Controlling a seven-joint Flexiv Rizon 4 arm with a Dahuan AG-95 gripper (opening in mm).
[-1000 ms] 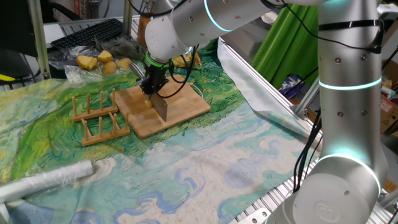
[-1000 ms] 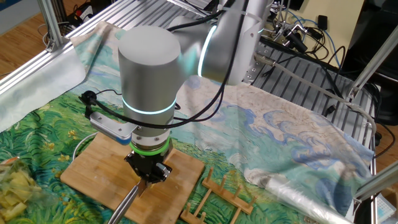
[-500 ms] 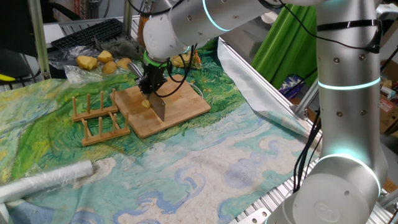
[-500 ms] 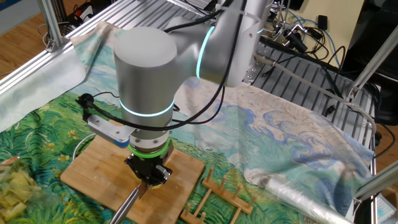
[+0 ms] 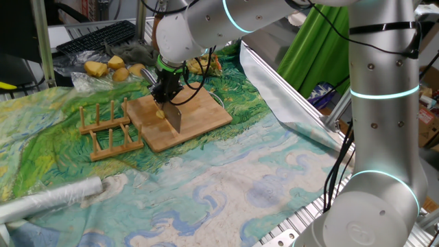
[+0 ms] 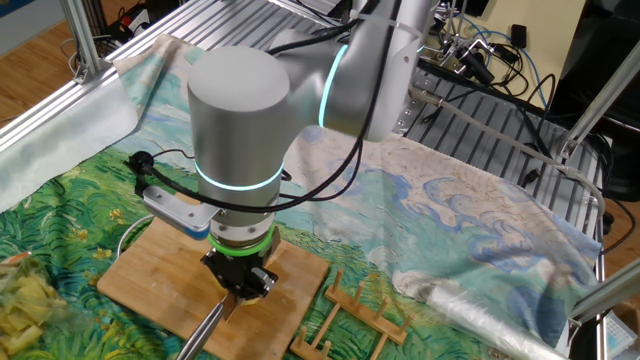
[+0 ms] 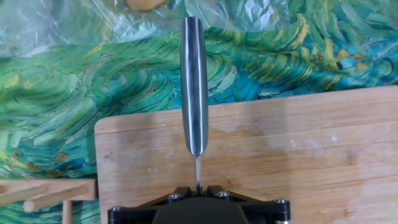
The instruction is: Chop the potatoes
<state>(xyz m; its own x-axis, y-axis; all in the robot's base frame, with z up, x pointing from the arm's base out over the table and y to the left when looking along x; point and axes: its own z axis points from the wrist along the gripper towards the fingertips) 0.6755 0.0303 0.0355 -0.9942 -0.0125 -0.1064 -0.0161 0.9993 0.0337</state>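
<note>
My gripper (image 5: 167, 91) is shut on a knife and holds it over the wooden board (image 5: 206, 116). The grey blade (image 5: 173, 118) hangs edge-down with its lower edge at the board. A small pale-yellow potato piece (image 5: 160, 114) lies on the board right beside the blade's left face. In the hand view my gripper (image 7: 198, 189) clamps the thin blade spine, and the steel handle (image 7: 193, 81) points away over the board (image 7: 311, 143); the potato piece is hidden there. In the other fixed view my gripper (image 6: 240, 281) is low over the board (image 6: 150, 270), with the handle (image 6: 205, 330) sticking out.
Yellow-brown potatoes (image 5: 110, 67) lie on plastic behind the board. A wooden peg rack (image 5: 106, 130) stands left of the board. A plastic-wrapped roll (image 5: 48, 199) lies front left. A keyboard (image 5: 96, 36) is at the back. Peelings (image 6: 20, 300) sit off the board's end.
My gripper and the knife have hardly moved. The small potato piece now shows more clearly beside the blade.
</note>
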